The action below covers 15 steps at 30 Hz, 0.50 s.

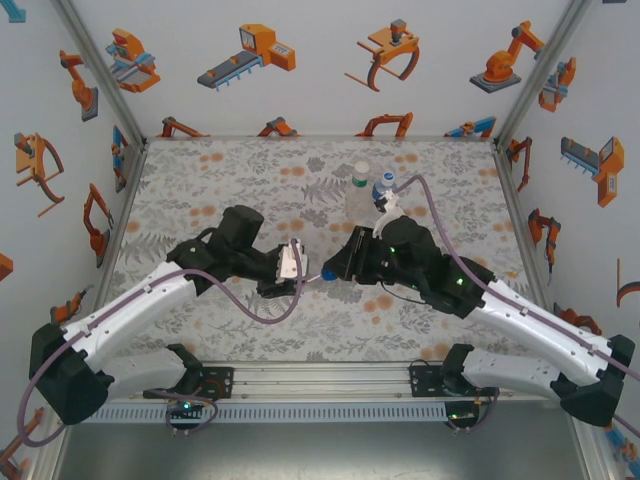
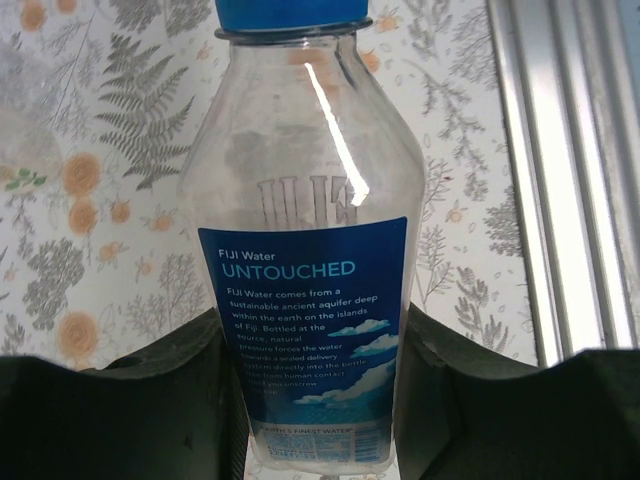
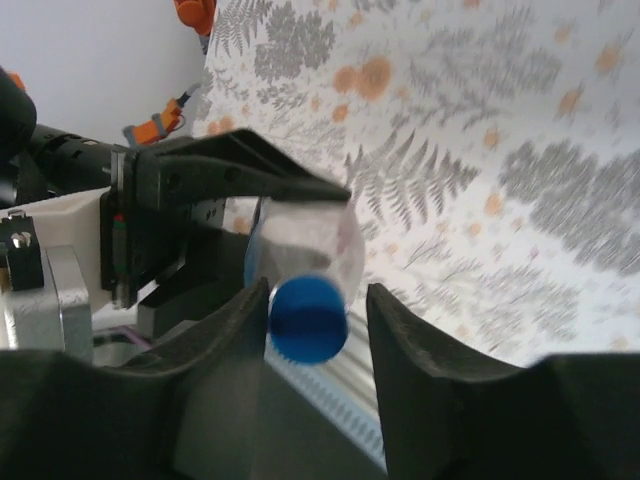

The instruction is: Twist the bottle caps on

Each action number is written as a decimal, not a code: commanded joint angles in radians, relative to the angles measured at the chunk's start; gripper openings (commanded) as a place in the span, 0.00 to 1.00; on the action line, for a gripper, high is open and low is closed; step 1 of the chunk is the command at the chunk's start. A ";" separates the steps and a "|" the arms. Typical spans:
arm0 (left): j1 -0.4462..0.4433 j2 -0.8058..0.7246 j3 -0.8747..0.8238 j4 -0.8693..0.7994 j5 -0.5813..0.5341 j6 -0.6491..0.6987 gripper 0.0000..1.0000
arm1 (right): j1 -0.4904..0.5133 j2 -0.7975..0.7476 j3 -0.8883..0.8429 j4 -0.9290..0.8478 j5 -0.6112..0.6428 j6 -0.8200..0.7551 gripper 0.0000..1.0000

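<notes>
- The left gripper (image 2: 320, 345) is clenched on the lower body of a slim blue-labelled bottle (image 2: 310, 200), a dark finger pressed to either side of it.
- That bottle is held on its side above the middle of the table (image 1: 200, 180), its neck pointing right toward the other arm.
- A blue cap (image 3: 308, 320) sits on the bottle's neck (how far down the thread it is cannot be made out).
- The right gripper (image 3: 318, 312) brackets the cap with its jaws loosened: one finger (image 3: 235, 345) is against the cap's rim, and the other stands just clear of it.
- From above, the two grippers meet near the table's centre, and the blue cap shows between them.
- A wider bottle (image 1: 358, 190) and a second slim bottle (image 1: 384, 190) stand upright, just beside each other, at the far side, right of centre.
</notes>
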 commanded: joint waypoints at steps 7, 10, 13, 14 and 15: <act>-0.011 -0.002 0.026 -0.027 0.080 0.027 0.00 | -0.011 -0.078 0.038 0.049 -0.285 -0.908 0.50; -0.010 0.000 0.026 -0.027 0.082 0.027 0.00 | -0.012 -0.083 0.044 -0.006 -0.396 -1.164 0.52; -0.012 -0.001 0.024 -0.027 0.082 0.029 0.00 | -0.011 -0.063 0.070 -0.091 -0.477 -1.372 0.53; -0.011 0.000 0.023 -0.027 0.082 0.029 0.00 | -0.011 -0.052 0.082 -0.121 -0.497 -1.431 0.53; -0.011 0.000 0.024 -0.027 0.081 0.030 0.00 | -0.011 -0.041 0.094 -0.148 -0.514 -1.481 0.53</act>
